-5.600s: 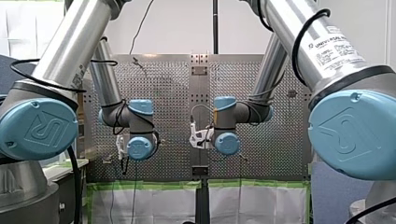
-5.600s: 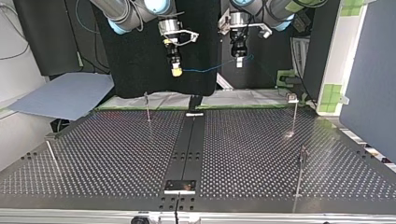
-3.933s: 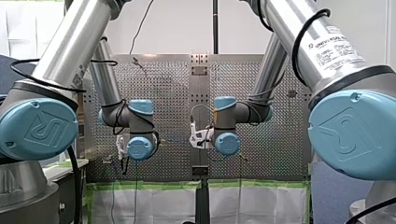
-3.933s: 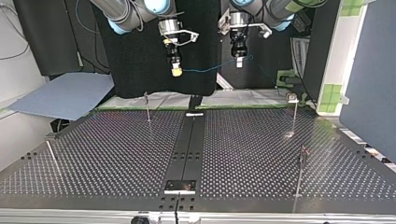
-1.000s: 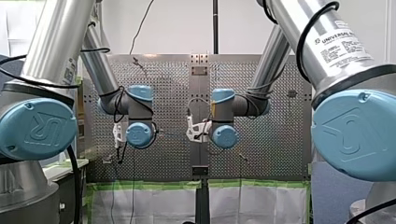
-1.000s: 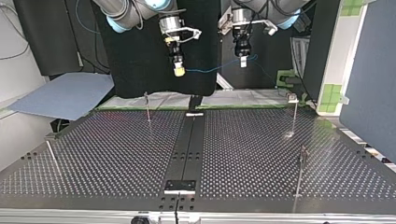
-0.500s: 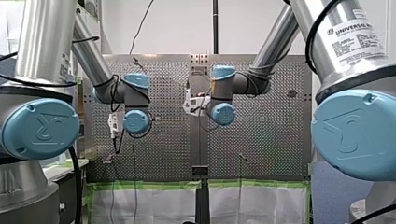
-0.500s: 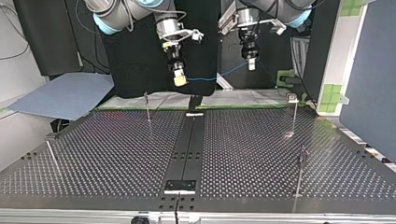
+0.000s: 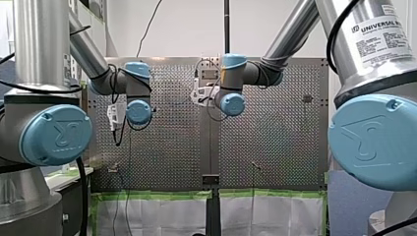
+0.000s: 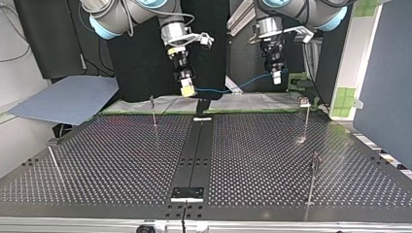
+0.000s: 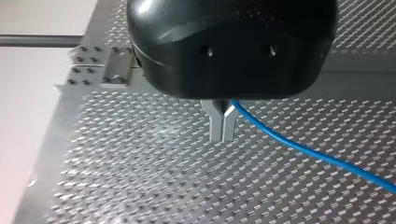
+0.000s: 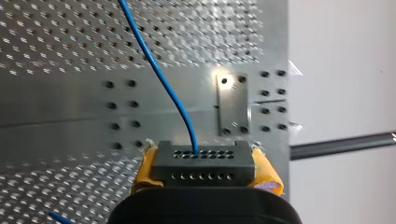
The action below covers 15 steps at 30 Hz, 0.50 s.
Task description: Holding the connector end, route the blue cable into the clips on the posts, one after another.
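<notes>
The thin blue cable [image 10: 233, 87] hangs in a shallow curve between my two grippers, above the far edge of the perforated table [image 10: 121, 160]. My right gripper [image 10: 187, 90], with yellow pads [image 12: 265, 168], is shut on the black connector [image 12: 203, 163]; the cable [image 12: 159, 74] leaves the connector's face. My left gripper [image 10: 276, 77] has its metal fingers [image 11: 216, 123] shut on the cable [image 11: 299, 147], which trails off to one side. Thin posts stand on the table: one [image 10: 153, 110] below my right gripper, one [image 10: 306, 114] below my left gripper.
Two more posts stand nearer the top view's front, at its right [image 10: 314, 177] and its left [image 10: 52, 160]. A dark centre strip [image 10: 194, 155] with a metal plate [image 10: 187, 194] divides the table. A grey-blue sheet [image 10: 68, 99] lies off the table's left side.
Both grippers have moved toward the front in the top view. My left gripper has shifted to that view's right, so a longer span of cable shows between them. Both grips are unchanged.
</notes>
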### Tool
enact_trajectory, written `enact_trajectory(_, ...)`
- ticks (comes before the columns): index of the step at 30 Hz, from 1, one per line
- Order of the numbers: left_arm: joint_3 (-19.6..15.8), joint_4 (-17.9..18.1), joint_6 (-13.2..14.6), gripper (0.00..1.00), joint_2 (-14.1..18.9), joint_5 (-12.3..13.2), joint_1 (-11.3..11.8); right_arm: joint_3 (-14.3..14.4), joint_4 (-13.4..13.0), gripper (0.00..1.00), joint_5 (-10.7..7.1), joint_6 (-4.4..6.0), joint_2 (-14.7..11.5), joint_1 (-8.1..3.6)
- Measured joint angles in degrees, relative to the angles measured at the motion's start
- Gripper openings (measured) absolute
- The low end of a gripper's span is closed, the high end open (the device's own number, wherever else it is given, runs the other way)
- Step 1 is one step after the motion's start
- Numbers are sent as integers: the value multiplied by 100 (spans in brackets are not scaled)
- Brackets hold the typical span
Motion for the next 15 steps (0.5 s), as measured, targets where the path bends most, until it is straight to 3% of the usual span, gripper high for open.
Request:
enact_trajectory(2, 75, -82, -5, 0, 113, 61, 113, -74, 93, 0, -33, -30, 89, 19)
enact_trajectory(7, 308, -357, 14, 0, 415, 101, 397, -357, 396, 0, -134, -253, 386, 86)
enact_trajectory(15, 668, -825, 97, 0, 662, 102, 488, -835, 859, 0, -176, -400, 516, 279)
